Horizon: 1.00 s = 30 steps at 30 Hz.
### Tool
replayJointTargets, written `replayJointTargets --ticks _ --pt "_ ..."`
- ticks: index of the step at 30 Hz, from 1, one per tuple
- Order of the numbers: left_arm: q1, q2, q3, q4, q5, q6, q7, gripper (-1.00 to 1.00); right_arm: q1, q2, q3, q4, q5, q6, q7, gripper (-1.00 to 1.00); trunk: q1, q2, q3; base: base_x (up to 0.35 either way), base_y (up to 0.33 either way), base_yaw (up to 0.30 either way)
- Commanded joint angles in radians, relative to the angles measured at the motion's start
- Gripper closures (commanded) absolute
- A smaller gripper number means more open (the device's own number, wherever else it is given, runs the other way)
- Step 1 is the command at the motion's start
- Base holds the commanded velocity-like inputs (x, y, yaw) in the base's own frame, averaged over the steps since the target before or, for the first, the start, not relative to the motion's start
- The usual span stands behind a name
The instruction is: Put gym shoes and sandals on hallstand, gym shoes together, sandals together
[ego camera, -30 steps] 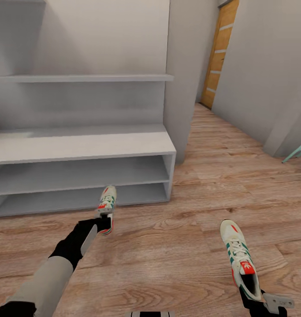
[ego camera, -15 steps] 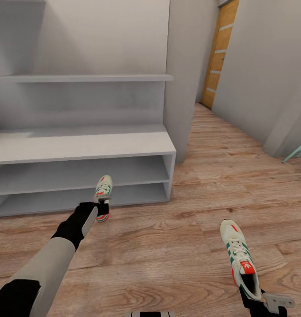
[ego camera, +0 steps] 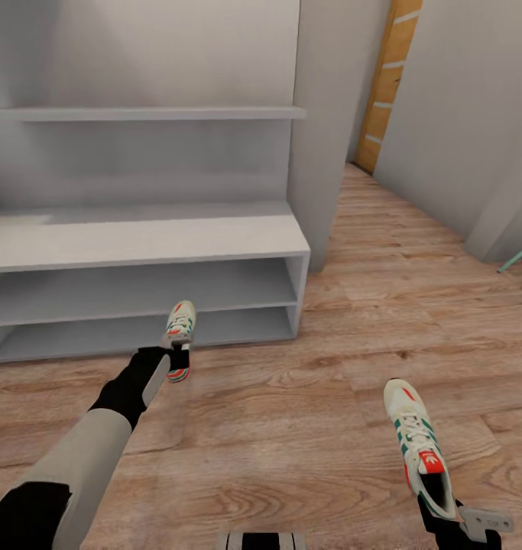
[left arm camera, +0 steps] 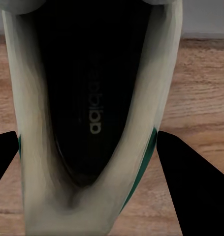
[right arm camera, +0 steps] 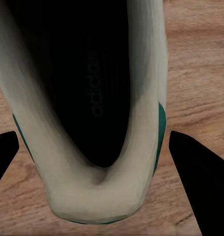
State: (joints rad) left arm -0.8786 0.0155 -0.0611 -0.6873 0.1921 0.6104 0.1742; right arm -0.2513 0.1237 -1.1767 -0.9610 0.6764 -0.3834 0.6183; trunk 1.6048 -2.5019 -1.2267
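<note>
head view, l to r: hallstand (ego camera: pixel 150 238), light grey, two open shelf rows under a flat top, one wall shelf above, stands at left-centre against the wall. left arm reaches fwd from lower left; left gripper (ego camera: pixel 176 357) is clamped on the heel of the first gym shoe (ego camera: pixel 179 330), held off the corridor floor (ego camera: pixel 314 412) w/ toe pointing at the hallstand's lower shelf row, just in front of the unit, not on it. left wrist view: first gym shoe (left arm camera: pixel 92 123) opening seen from behind, dark insole w/ brand print, a black finger (left arm camera: pixel 190 187) at each side of the heel, floor underneath. further r in head view: grey wall pillar, then an orange wood door (ego camera: pixel 387 84) at the corridor's end. lower right: right gripper (ego camera: pixel 444 519) grips the heel of the second gym shoe (ego camera: pixel 417 447), toe fwd, well apart from the hallstand; can't tell if the sole touches floor. right wrist view: second gym shoe (right arm camera: pixel 87 108) heel between black fingers (right arm camera: pixel 200 182), wood planks below.
</note>
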Motion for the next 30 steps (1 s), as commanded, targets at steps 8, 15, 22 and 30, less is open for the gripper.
replayJointTargets --ticks 8,15,22,30 --pt "-0.025 0.001 -0.017 -0.004 0.010 0.061 0.003 1.00 -0.002 0.002 -0.006 -0.005 0.007 -0.006 0.005 1.00 0.001 -0.001 -0.019 0.000 0.000 0.033" --pt "-0.020 0.002 -0.060 -0.006 0.010 0.066 0.002 1.00 -0.002 0.002 -0.006 -0.006 0.006 -0.007 0.005 1.00 0.001 -0.001 -0.019 0.054 0.000 0.003" --pt "-0.016 0.006 -0.073 -0.004 0.008 0.064 0.012 1.00 -0.002 0.001 -0.006 -0.007 0.006 -0.008 0.006 1.00 0.001 -0.001 -0.019 0.294 0.000 0.000" --pt "-0.016 0.012 -0.070 -0.002 0.006 0.059 0.018 1.00 -0.002 -0.001 -0.009 -0.007 0.006 -0.008 0.005 1.00 0.001 -0.001 -0.019 0.330 0.045 0.000"
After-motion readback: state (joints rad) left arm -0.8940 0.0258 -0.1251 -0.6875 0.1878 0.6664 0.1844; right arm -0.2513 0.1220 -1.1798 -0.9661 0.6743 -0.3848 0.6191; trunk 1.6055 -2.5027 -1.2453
